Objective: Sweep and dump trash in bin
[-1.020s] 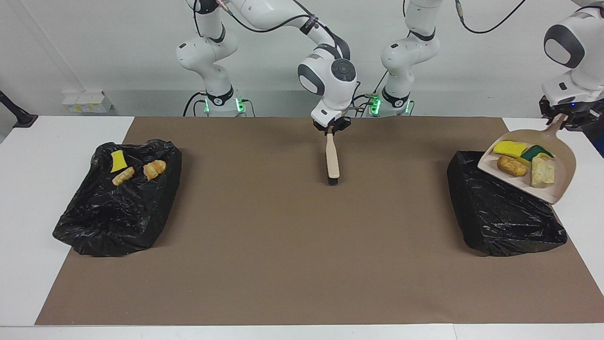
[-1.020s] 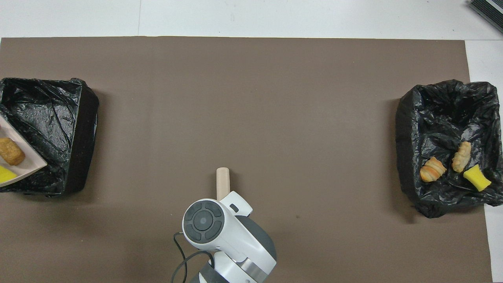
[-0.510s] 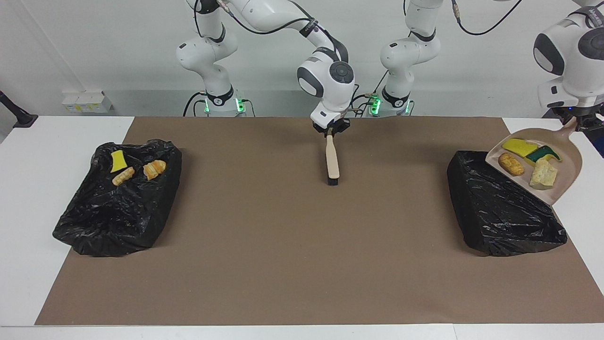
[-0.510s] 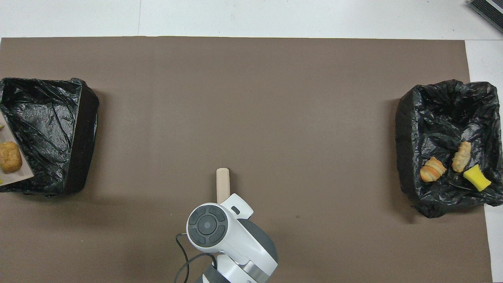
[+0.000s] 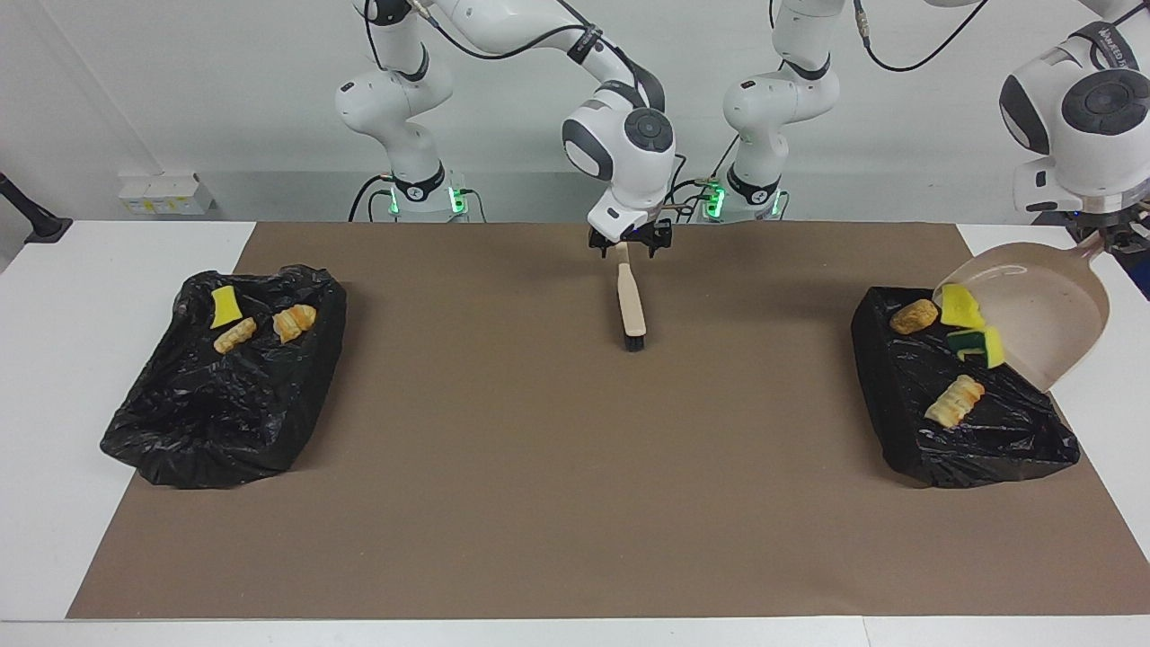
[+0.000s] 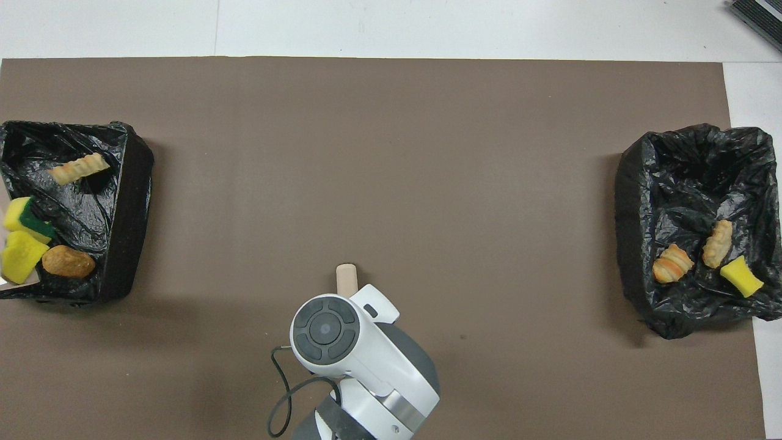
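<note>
Four scraps [image 5: 954,399] seen at bin [image 5: 898,395], left arm's end of worktop, under tilted dustpan [image 5: 1042,314]; three scraps [image 5: 238,334] lying in second bin [image 5: 180,422]. Dustpan handle pinched by left tool [image 5: 1103,241]. Right tool [image 5: 629,244] spread over brush [image 5: 632,301] handle.

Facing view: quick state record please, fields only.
left gripper: shut on dustpan handle, pan tipped over near bin at the left arm's end
in near bin: brown chunk, pale ridged chunk
at pan's lip: yellow sponge, green-and-yellow sponge
right gripper: open, over brush handle end
brush: lying on mat
other bin: three scraps inside
</note>
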`<action>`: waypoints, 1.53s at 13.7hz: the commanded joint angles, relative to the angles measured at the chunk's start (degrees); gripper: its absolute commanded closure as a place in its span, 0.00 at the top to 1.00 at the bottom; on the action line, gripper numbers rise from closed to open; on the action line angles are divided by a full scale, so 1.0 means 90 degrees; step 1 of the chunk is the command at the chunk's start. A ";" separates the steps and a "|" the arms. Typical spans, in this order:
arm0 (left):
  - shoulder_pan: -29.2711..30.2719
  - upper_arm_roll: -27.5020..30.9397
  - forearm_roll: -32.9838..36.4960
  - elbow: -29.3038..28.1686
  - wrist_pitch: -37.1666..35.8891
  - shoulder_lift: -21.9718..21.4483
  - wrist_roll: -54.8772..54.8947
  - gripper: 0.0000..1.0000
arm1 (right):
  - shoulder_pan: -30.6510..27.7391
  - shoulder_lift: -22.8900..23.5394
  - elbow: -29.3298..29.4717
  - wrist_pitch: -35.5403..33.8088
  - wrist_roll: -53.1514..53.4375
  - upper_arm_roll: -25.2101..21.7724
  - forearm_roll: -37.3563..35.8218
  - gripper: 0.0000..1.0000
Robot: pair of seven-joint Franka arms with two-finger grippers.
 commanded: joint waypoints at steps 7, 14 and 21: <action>-0.0532 -0.0028 0.0289 0.1373 -0.0158 0.0526 0.0088 0.00 | -0.1920 -0.0688 0.1066 -0.1797 -0.2439 0.0001 -0.0262 1.00; -0.0669 -0.0058 -0.2228 0.1629 -0.0461 0.0508 -0.1041 0.00 | -0.3533 -0.0990 0.1762 -0.2521 -0.4461 -0.0135 -0.0996 1.00; -0.1146 -0.0321 -0.3958 0.1132 -0.0530 0.0244 -0.4145 0.00 | -0.4657 -0.1527 0.1762 -0.2756 -0.5479 -0.0593 -0.1144 1.00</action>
